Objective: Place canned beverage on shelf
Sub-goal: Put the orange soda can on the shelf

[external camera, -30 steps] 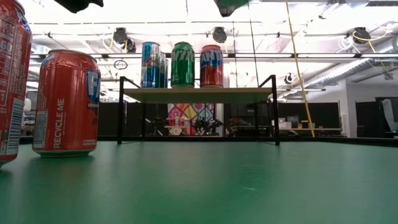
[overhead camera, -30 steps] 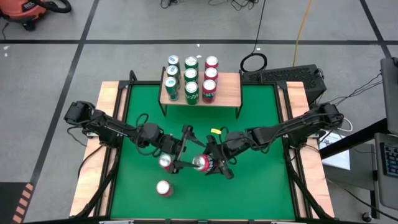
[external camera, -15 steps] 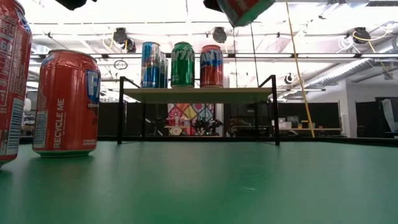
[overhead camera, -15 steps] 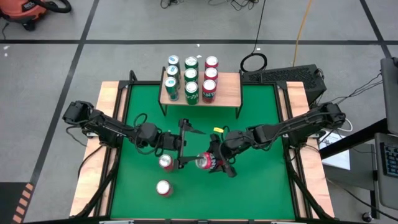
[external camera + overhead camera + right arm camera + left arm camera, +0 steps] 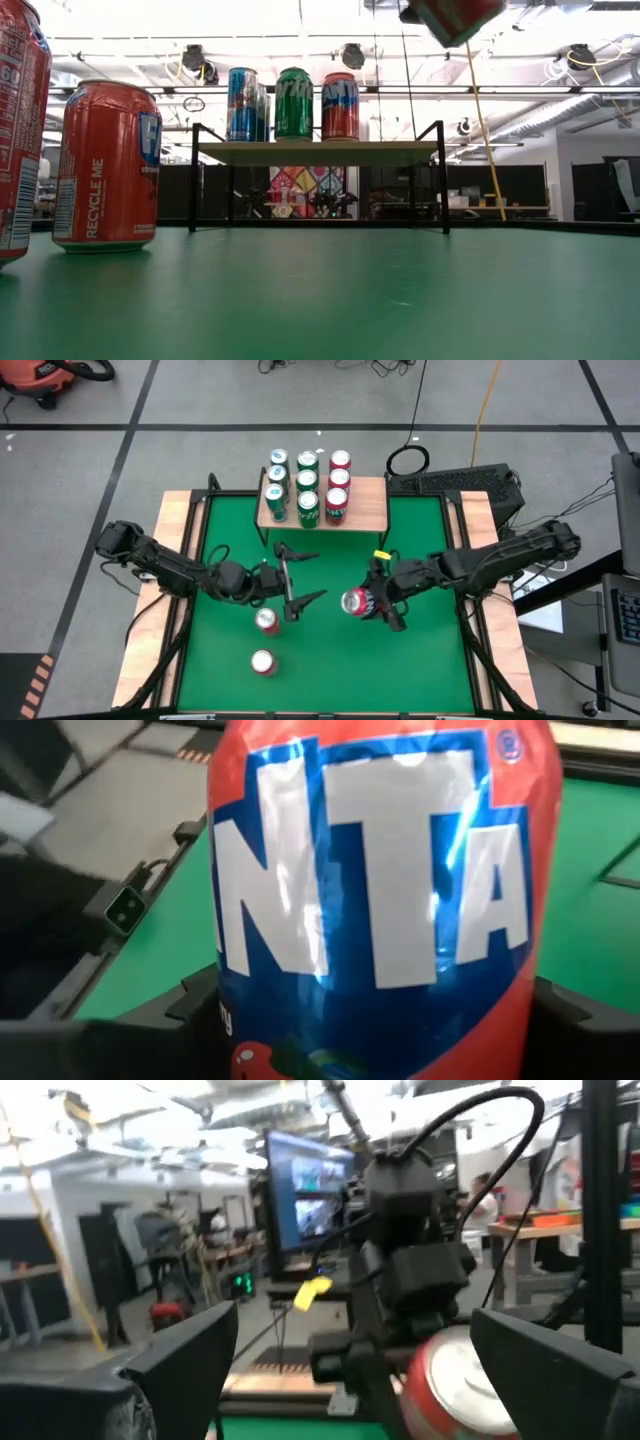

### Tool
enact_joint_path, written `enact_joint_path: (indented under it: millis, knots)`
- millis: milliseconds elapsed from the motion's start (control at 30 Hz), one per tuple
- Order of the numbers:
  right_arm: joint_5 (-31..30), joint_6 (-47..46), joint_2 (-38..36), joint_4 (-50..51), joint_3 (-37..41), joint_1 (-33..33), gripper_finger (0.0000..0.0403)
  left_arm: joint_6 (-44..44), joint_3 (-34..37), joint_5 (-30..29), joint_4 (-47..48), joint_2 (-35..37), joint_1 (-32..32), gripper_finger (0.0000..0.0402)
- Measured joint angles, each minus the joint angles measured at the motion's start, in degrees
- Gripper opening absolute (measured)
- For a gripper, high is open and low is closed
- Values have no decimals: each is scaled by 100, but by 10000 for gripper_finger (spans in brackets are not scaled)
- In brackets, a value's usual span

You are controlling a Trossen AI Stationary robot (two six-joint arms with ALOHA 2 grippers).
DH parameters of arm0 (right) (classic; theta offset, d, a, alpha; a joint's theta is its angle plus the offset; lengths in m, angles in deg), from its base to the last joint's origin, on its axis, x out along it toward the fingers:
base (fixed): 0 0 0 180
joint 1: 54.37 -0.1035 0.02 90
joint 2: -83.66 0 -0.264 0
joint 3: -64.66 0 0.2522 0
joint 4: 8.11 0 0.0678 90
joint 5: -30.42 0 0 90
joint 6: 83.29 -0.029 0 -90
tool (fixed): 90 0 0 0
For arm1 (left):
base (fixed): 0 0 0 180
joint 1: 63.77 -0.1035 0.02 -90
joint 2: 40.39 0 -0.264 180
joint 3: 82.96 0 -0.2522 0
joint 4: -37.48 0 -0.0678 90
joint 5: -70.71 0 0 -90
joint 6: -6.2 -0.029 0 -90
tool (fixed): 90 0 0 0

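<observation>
A: Your right gripper (image 5: 368, 603) is clamped on a red can (image 5: 356, 601), one finger on each side of it. You've got it in the air over the right half of the table (image 5: 420, 650), lying tilted rather than upright.

B: And my left gripper (image 5: 297, 575)?

A: Fingers spread wide, nothing between them, hanging high above the green near the middle. Leave it there. (It sits between your can and the near-left corner of the shelf, so don't swing across it.)

B: Where do I set the can down?

A: The shelf (image 5: 372, 500) is at the far edge, well apart from the can. Three columns of cans (image 5: 307, 482) fill its left part; the right part of the plank is bare. I'd aim there, beside the red column (image 5: 338, 485).

B: What should I watch?

A: Turn the can upright before you come over the plank, I think; tilted, it would likely tip when let go. Come in higher than the standing tops, then lower straight down. The two cans (image 5: 265, 641) on the green in front of the left arm are out of your path.
</observation>
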Motion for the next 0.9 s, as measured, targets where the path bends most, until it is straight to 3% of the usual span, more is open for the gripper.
enact_joint_path:
  millis: [167,367,567,800,900]
  knots:
    - [-861,-563,-555,-1798,1156,-10,293,579,9,-444,266,-57,149,400]
    - [-1924,-708,-529,-3993,2111,-87,293,1058,9,-925,279,-349,230,400]
    - [-2595,-662,-208,-5005,2248,-79,293,1613,9,-1193,277,-841,230,400]
    - [-2587,-582,336,-6276,2246,-88,293,1654,9,-1213,-131,-1292,200,400]
    - [-2916,-541,610,-6821,2246,-84,293,1656,9,-1212,-267,-1396,143,400]
